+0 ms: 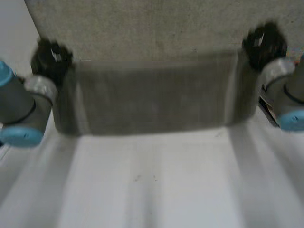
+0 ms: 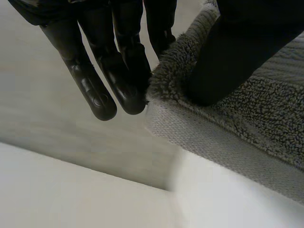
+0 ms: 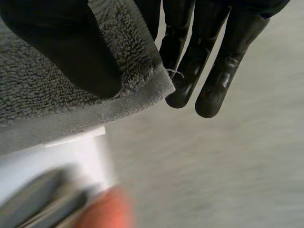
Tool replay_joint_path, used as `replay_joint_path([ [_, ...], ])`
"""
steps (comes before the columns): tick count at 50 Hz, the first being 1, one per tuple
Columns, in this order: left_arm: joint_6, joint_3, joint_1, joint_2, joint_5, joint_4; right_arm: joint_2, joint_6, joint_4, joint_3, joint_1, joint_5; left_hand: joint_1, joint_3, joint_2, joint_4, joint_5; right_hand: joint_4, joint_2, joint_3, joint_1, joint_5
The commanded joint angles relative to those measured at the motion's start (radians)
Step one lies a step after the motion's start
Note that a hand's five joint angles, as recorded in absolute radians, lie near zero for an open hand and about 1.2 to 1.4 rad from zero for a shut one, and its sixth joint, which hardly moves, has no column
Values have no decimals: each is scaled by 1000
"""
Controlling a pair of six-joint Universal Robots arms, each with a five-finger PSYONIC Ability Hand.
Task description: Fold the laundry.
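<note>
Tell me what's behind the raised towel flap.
A grey surface spreads beyond the flap, white table in front. The left hand and right hand each pinch a corner, fingers behind it. Whatever lies behind the hanging flap is covered.

Open table nearside; towel spanning beyond

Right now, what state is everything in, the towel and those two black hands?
Towel: grey, two corners lifted, the rest hanging in the air.
Left hand: shut on one towel corner, thumb on top.
Right hand: shut on the other corner, thumb on top.
</note>
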Motion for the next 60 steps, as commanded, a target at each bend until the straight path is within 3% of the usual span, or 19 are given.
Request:
replay_joint_path([
  [1, -42, 241, -4, -18, -41, 345, 7, 182, -453, -183, 10, 18, 302, 202, 199, 193, 259, 209, 223, 214, 410, 234],
  [4, -123, 267, -3, -17, -41, 441, 7, 199, -481, -194, 14, 21, 302, 202, 199, 193, 259, 209, 223, 214, 410, 234],
  [10, -238, 252, 10, -18, -27, 403, 13, 207, -422, -157, 33, 21, 302, 202, 199, 193, 259, 209, 223, 214, 410, 234],
  [16, -250, 117, 10, -39, -21, 324, 17, 207, -357, -51, 36, 18, 302, 202, 199, 193, 259, 209, 223, 214, 410, 234],
  [26, -246, -138, 8, -113, -21, 310, 51, 207, -299, 203, 24, -6, 302, 202, 199, 193, 259, 209, 223, 214, 410, 234],
  [32, -224, -345, 2, -14, -23, 268, -7, 191, -73, 325, 19, -23, 302, 202, 199, 193, 259, 209, 223, 214, 410, 234],
  [38, -155, -521, 2, 195, -23, 39, -167, 161, 291, 383, -58, -36, 302, 202, 199, 193, 259, 209, 223, 214, 410, 234],
  [43, -80, -627, 8, 402, -18, -313, -274, 19, 711, 420, -171, -117, 302, 202, 199, 193, 259, 209, 223, 214, 410, 234],
  [46, -74, -639, 25, 450, -14, -419, -291, -49, 799, 409, -217, -155, 302, 202, 199, 193, 259, 209, 223, 214, 410, 234],
  [53, -80, -572, 43, 410, 29, -340, -276, -36, 660, 383, -225, -171, 302, 202, 199, 193, 259, 209, 223, 214, 410, 234],
  [60, -71, -430, 26, 202, 22, -175, -89, 56, 432, 271, -139, -146, 302, 202, 199, 193, 259, 209, 223, 214, 410, 234],
])
